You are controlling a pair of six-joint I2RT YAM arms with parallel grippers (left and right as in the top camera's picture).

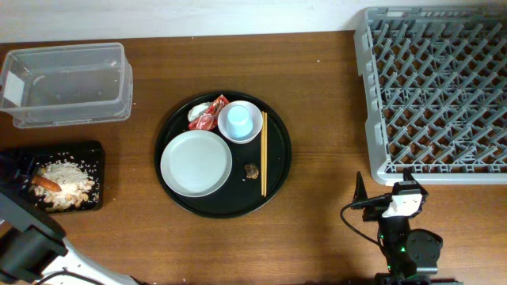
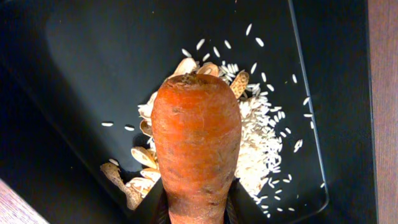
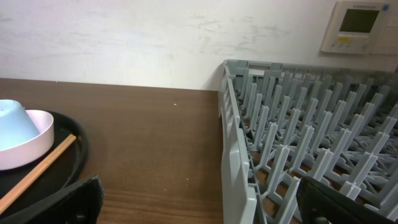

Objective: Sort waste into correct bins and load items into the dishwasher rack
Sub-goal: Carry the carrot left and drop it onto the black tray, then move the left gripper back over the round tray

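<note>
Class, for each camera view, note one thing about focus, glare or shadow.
Overhead: even light, soft sheen on the clear tub. Left wrist: carrot close and sharp, black tray dark at its corners. Right wrist: rack crisp, the near fingers dark and soft.

Lower end of the carrot [image 2: 196, 149] cut off by the bottom edge, with the left gripper's fingertips showing on both sides of it. Rack [image 1: 432, 91] cut by the right edge overhead. Brown lump [image 1: 251, 170] too small to tell. Cup [image 3: 11, 124] cut by the left edge.
</note>
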